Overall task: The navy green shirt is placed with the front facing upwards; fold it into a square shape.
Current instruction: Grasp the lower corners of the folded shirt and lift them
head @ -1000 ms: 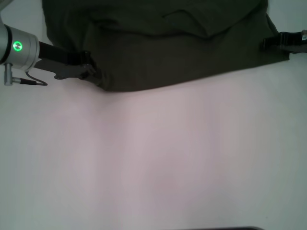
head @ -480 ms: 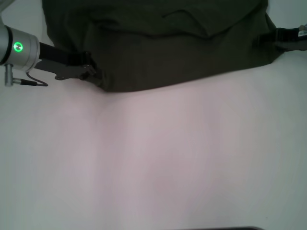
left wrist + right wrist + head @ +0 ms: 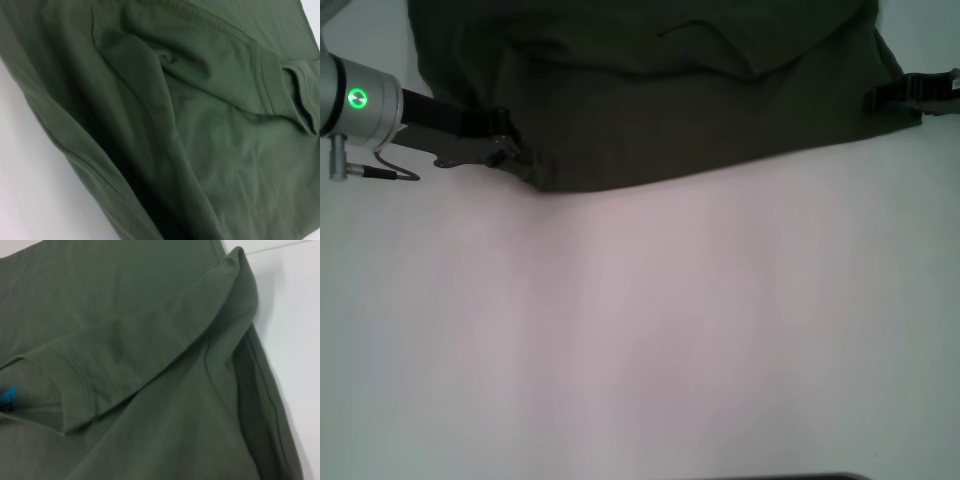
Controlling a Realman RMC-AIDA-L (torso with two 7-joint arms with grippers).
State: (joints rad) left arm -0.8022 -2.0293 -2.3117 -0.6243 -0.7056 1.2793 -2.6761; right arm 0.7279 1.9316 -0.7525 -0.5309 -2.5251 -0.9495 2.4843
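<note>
The navy green shirt (image 3: 670, 90) lies across the far part of the white table, its near hem running from left to right. My left gripper (image 3: 513, 152) sits at the shirt's near left corner and is shut on the hem there. My right gripper (image 3: 880, 97) is at the shirt's right edge, shut on the cloth by the near right corner. In the left wrist view, folded shirt cloth (image 3: 190, 125) fills the picture. Layered shirt cloth (image 3: 150, 365) and a bit of blue label print (image 3: 6, 397) show in the right wrist view.
The white table (image 3: 640, 330) stretches wide in front of the shirt, toward me. The left arm's silver wrist with a green light (image 3: 358, 98) and a thin cable (image 3: 380, 170) hang over the table's left side.
The right gripper pushed left with the shirt's right corner half a second ago, then drew back right to where it began. The left gripper has stayed put.
</note>
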